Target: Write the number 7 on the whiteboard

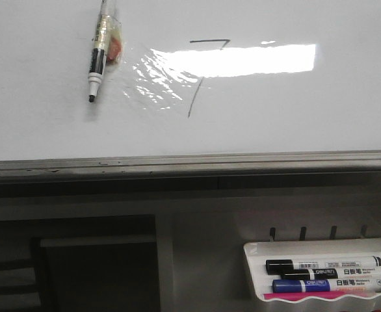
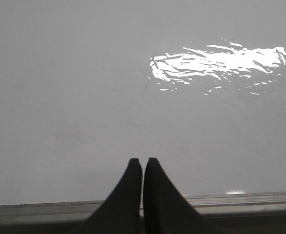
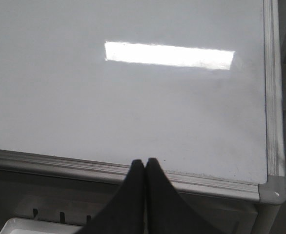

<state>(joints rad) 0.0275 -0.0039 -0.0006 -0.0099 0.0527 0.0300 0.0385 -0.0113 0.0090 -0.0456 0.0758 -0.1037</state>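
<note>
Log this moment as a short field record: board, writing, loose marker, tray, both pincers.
board: whiteboard lying flat, glossy, with bright light glare and a grey metal edge strip
writing: number 7 drawn in thin dark strokes, short top bar and long slanted stem
loose marker: black-tipped marker lying uncapped on the board, left of the 7
tray: white marker tray below the board edge, holding capped markers
left pincer: shut, empty, above the near board edge
right pincer: shut, empty, near the board's right corner
</note>
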